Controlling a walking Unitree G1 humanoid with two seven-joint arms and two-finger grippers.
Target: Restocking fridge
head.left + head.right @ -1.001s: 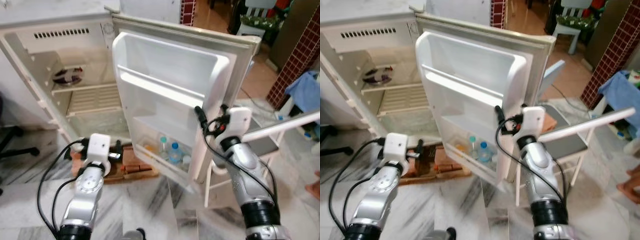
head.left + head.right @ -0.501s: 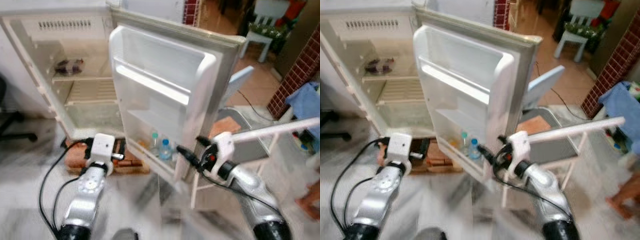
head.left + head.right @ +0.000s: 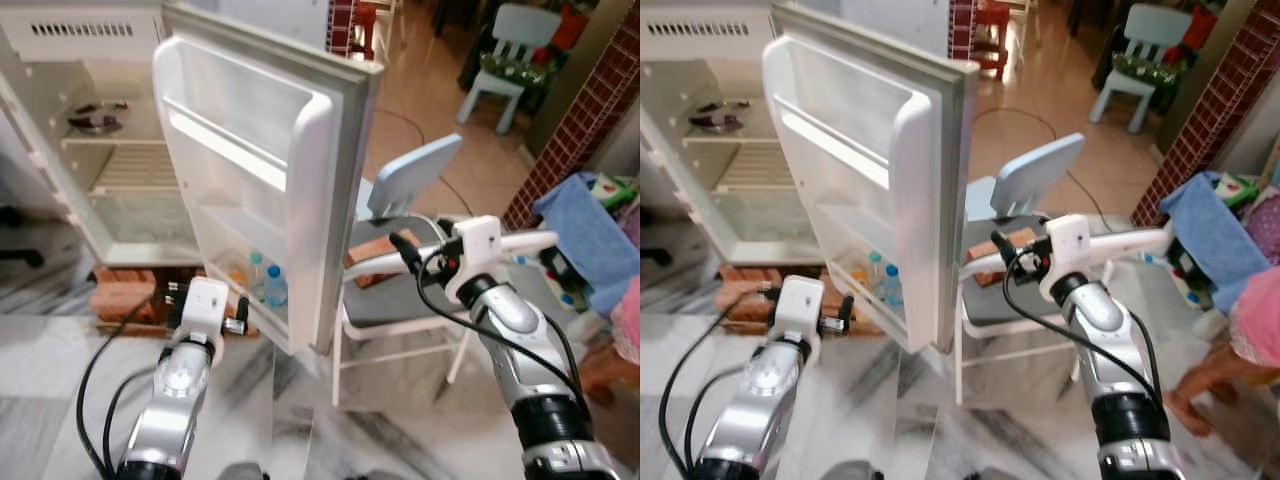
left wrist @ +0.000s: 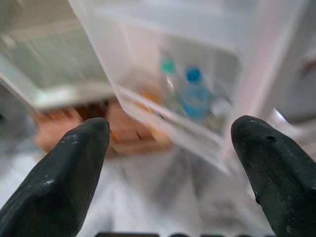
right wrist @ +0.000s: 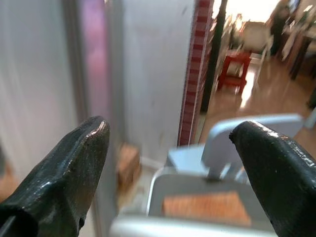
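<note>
Swinging view rightward: fridge door (image 3: 262, 190) now at an angle, chair (image 3: 400, 290) beside it newly central | right gripper (image 3: 398, 246) off door, fingers released, empty | left gripper (image 3: 205, 302) low, fingers spread, empty | bottles (image 3: 265, 283) in bottom door shelf | restocking item not yet in hand

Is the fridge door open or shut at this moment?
Open. The fridge door stands swung wide, its inner shelves facing out, bottles in its lowest rack.

Home interior, open fridge (image 3: 270, 150), marble floor (image 3: 390, 420), folding chair (image 3: 400, 300), child's chair (image 3: 505, 65)
</note>
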